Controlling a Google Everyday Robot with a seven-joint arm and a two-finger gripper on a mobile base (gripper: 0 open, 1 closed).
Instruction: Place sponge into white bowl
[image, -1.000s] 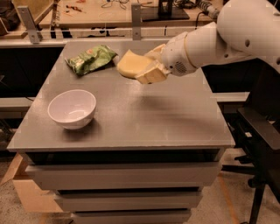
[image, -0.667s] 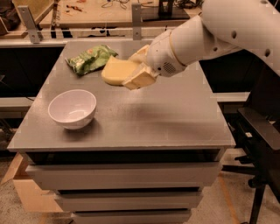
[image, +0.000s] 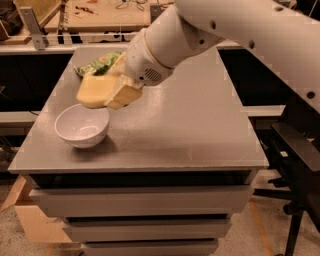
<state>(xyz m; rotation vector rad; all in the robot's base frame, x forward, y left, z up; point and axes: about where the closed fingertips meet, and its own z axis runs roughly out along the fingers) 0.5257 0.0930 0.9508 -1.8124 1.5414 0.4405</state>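
Note:
The pale yellow sponge (image: 93, 91) is held in my gripper (image: 111, 90), whose yellowish padded fingers (image: 123, 93) are shut on its right side. The sponge hangs in the air just above the far rim of the white bowl (image: 82, 126), which stands on the left front part of the grey table (image: 190, 120). My white arm reaches in from the upper right.
A green snack bag (image: 101, 63) lies at the table's far left, partly hidden behind the gripper. A workbench with tools runs along the back. A black office chair is at the right of the table. Drawers sit below the tabletop.
The gripper has carried the sponge to the left, from over the table's middle back to just above the bowl's far rim. The bowl has not moved.

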